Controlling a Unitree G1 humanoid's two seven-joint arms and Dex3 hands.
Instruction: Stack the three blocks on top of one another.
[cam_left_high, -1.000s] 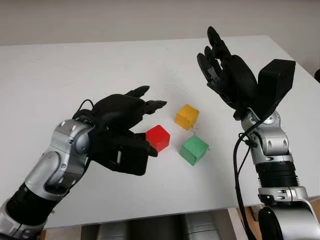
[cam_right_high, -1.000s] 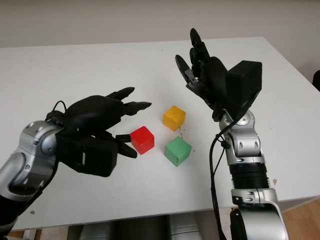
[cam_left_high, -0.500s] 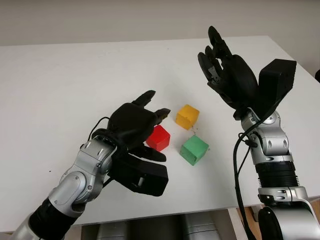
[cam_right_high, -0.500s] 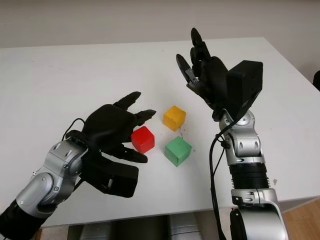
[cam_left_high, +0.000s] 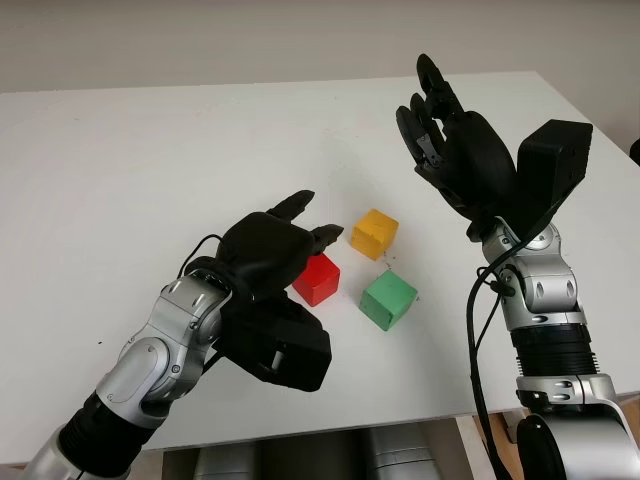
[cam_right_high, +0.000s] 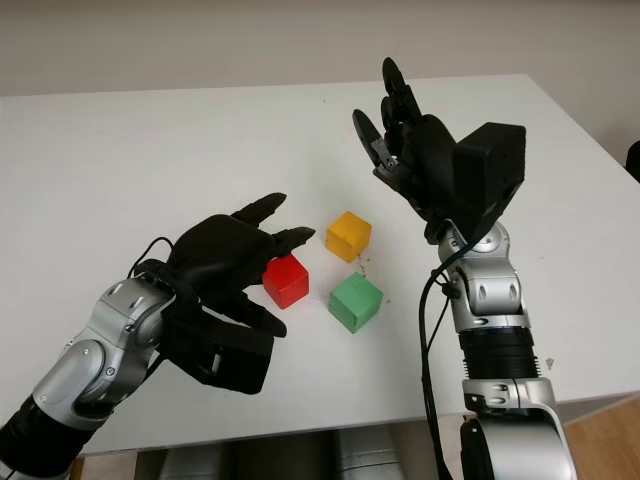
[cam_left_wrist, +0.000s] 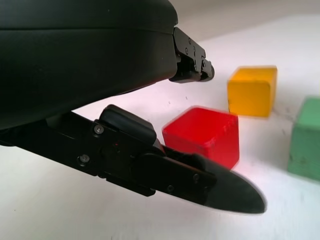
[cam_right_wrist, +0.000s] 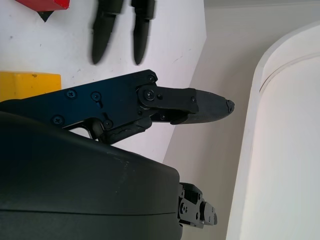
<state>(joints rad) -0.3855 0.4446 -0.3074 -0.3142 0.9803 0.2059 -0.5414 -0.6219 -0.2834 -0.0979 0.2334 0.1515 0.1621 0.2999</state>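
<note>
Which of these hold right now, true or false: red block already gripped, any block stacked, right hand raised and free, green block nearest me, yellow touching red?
1. The left hand has closed on the red block. False: it is open around the block, not gripping.
2. One block is stacked. False: red, yellow block and green block all sit on the table.
3. The right hand is raised above the table, open. True.
4. The green block lies nearest the robot. True.
5. Yellow touches red. False: they are apart.
</note>
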